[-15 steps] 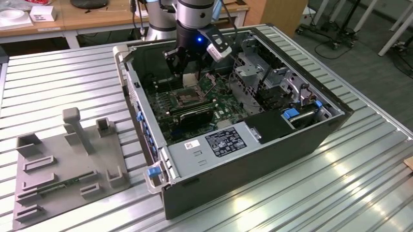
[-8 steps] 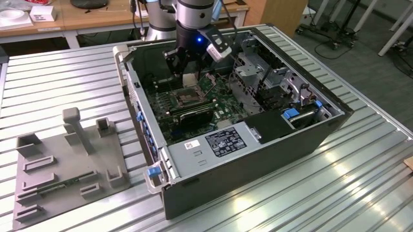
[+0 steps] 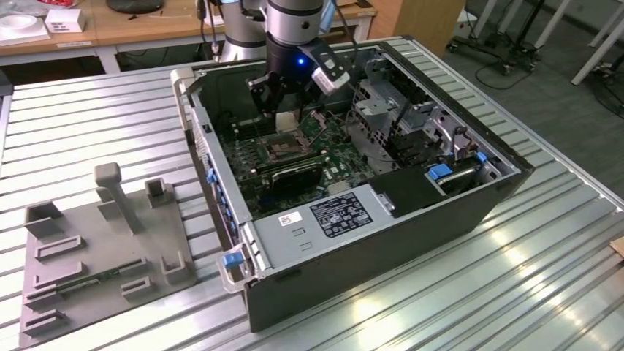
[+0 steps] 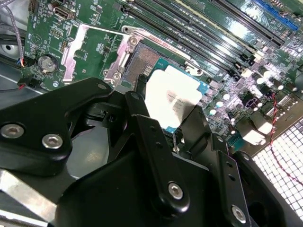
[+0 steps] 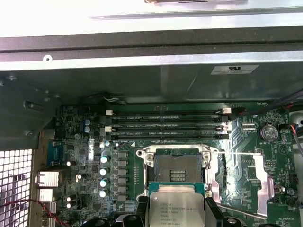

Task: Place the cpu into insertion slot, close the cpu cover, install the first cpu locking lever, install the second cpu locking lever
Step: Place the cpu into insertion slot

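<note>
Inside the computer case (image 3: 410,234), where the insertion slot (image 5: 177,168) lies uncovered, the claw (image 4: 166,108) grips the cpu (image 4: 174,94) above it, print upward.

The insertion slot (image 5: 177,168) is lying open beside the cpu (image 4: 170,99), cpu cover (image 4: 70,59) swung aside; memory slots (image 5: 165,125) are lining one edge.

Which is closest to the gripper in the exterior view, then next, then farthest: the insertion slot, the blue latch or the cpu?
1. cpu, held in the gripper.
2. insertion slot, on the motherboard just beneath.
3. blue latch, on the case corner nearest the camera.
</note>
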`<state>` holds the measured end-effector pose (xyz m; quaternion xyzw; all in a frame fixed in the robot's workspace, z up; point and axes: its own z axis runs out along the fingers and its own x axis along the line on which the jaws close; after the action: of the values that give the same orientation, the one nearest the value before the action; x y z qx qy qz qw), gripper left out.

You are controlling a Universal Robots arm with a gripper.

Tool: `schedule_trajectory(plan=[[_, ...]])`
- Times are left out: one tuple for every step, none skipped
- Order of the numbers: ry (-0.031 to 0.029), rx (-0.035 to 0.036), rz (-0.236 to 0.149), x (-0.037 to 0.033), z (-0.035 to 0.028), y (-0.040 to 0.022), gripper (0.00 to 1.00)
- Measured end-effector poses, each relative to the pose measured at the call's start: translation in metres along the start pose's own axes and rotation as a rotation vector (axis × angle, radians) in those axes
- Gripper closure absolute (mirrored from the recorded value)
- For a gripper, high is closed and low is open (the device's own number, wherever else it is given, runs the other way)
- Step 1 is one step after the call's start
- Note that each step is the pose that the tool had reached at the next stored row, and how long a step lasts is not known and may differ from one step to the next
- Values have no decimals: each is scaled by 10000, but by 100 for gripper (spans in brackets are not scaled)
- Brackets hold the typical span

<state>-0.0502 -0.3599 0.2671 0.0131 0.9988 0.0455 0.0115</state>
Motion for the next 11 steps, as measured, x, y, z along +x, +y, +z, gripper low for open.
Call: schedule_trajectory(plan=[[1, 1, 1, 1, 0, 4, 46], [1, 2, 3, 2, 1, 11, 46], [1, 2, 4, 2, 3, 18, 46], [1, 3, 5, 2, 4, 24, 46], [1, 2, 6, 2, 5, 29, 46], [1, 3, 6, 2, 5, 32, 46], [1, 3, 7, 2, 6, 35, 46], [1, 2, 7, 2, 6, 38, 46], [1, 3, 8, 3, 6, 40, 46], [1, 2, 8, 3, 6, 41, 46], [1, 2, 8, 3, 7, 46, 46]])
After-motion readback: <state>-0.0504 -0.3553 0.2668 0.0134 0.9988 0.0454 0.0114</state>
